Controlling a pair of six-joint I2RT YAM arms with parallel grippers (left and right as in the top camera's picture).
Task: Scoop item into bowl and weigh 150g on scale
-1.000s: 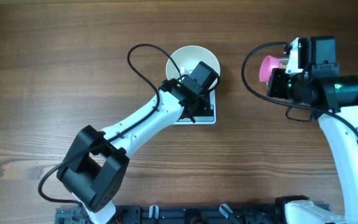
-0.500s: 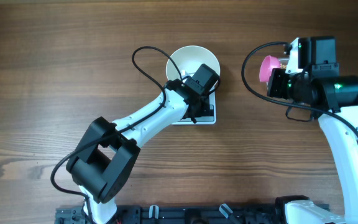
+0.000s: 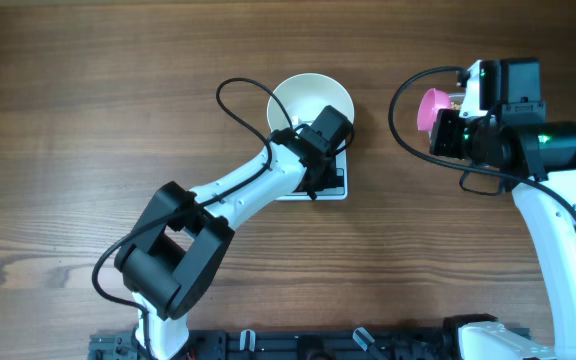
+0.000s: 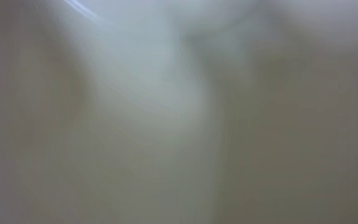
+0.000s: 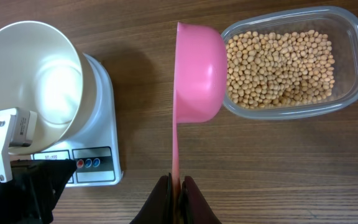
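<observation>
Blurred smooth white surface (image 4: 148, 93) filling view, grey-beige haze at sides

L wrist view all blur, scale (image 3: 336, 188) mostly hidden under L arm (image 3: 248, 190)

- scoop (image 5: 197, 71): handle between the jaws of the right gripper (image 5: 178, 188), cup straight ahead of them.
- tub (image 5: 348, 68): ahead-right of those jaws, just beside the scoop, beans (image 5: 278, 62) in it.
- bowl (image 5: 36, 74): on the scale (image 5: 102, 121), ahead-left of the jaws.
</observation>
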